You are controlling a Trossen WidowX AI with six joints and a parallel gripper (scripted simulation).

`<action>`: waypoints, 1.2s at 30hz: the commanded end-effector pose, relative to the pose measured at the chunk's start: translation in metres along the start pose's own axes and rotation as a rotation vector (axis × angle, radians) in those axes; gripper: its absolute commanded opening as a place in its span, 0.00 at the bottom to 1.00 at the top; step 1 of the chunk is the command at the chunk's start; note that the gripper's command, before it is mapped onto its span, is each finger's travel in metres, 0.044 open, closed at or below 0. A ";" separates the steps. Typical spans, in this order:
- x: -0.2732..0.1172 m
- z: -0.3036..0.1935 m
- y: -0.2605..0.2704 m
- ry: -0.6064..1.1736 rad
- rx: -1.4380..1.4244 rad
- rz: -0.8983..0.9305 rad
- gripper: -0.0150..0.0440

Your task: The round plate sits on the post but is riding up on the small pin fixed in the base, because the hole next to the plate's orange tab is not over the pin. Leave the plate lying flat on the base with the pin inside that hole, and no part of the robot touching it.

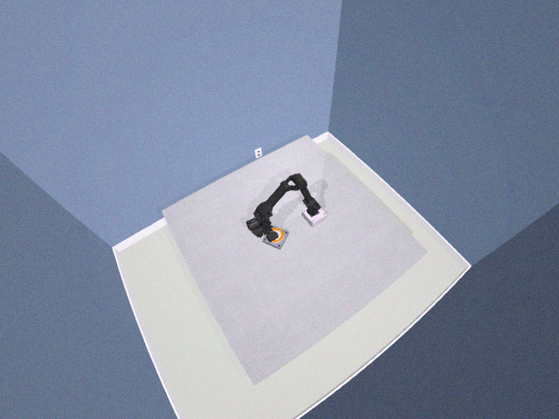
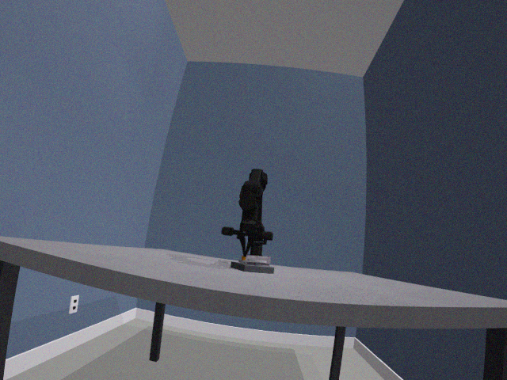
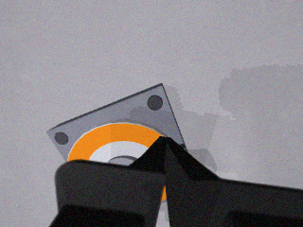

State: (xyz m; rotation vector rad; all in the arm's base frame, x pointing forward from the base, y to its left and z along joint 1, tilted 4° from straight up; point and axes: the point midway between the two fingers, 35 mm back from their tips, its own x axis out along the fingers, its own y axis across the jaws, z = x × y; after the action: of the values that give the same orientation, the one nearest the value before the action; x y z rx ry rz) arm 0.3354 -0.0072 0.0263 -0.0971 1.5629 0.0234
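Low in the wrist frame, the gripper [image 3: 164,142] is fully closed, holding nothing, its tip over the round plate [image 3: 101,139]. That plate lies on the grey base [image 3: 137,105].

Bare test room, lab-like: plain blue walls [image 2: 266,142], white baseboard [image 2: 61,339], wall outlet [image 2: 74,303], one grey desk [image 2: 123,274] on dark legs beneath the fingers.

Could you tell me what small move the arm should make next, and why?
Probably nudge the round plate sideways about its centre with the shut gripper. The fingertips sit low at the plate's orange edge over the base, holding nothing. Neither pin nor hole is visible, so the turning direction is uncertain.
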 end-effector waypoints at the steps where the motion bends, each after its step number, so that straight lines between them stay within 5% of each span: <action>1: 0.003 -0.006 -0.005 0.019 0.002 -0.010 0.25; 24: 0.004 -0.012 -0.011 0.020 0.002 -0.011 0.25; 36: -0.037 -0.011 -0.009 0.018 -0.002 -0.008 0.25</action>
State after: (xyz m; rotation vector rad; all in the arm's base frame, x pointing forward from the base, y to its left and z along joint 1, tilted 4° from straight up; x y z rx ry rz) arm 0.3254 -0.0151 0.0666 -0.1057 1.5734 0.0175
